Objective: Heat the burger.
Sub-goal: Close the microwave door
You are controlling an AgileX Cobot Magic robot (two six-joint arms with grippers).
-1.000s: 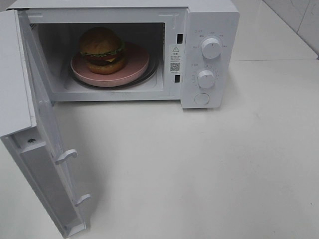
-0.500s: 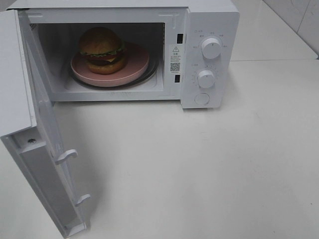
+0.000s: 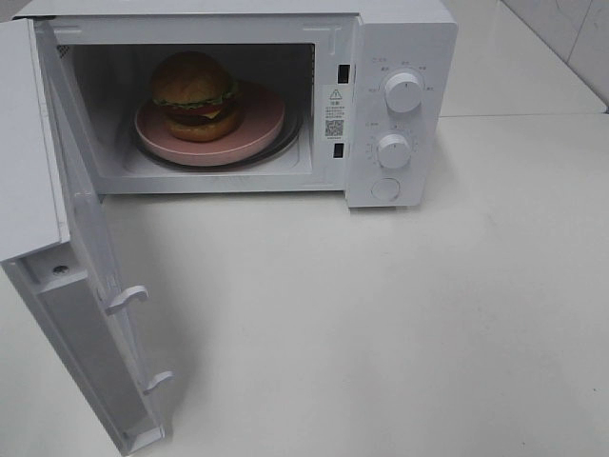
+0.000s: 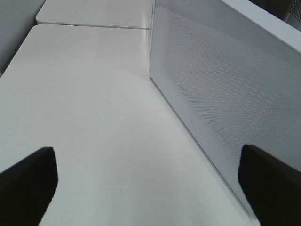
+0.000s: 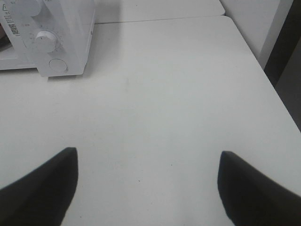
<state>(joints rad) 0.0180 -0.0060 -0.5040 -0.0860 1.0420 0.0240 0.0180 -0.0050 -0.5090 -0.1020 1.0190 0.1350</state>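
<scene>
Burger sits in the open microwave; both sets of jaws stand wide and hold nothing.

You will find the tall burger (image 3: pixel 195 95), with its glossy brown bun, green lettuce and dark patty, upright on the round pink plate (image 3: pixel 259 129), toward that plate's left side, inside the cavity of the white boxy microwave (image 3: pixel 400 38); its white door (image 3: pixel 86 314) is swung fully out to the left over the pale desk (image 3: pixel 381 314); two round white knobs (image 3: pixel 403 92) sit one above the other on the right-hand panel, with a round button (image 3: pixel 385 188) below them; your left jaws are spread wide above bare desk, dark fingertips (image 4: pixel 28 181) well apart, just beside the door's perforated face; your right jaws are likewise spread wide over bare desk, well apart from the microwave's panel.
</scene>
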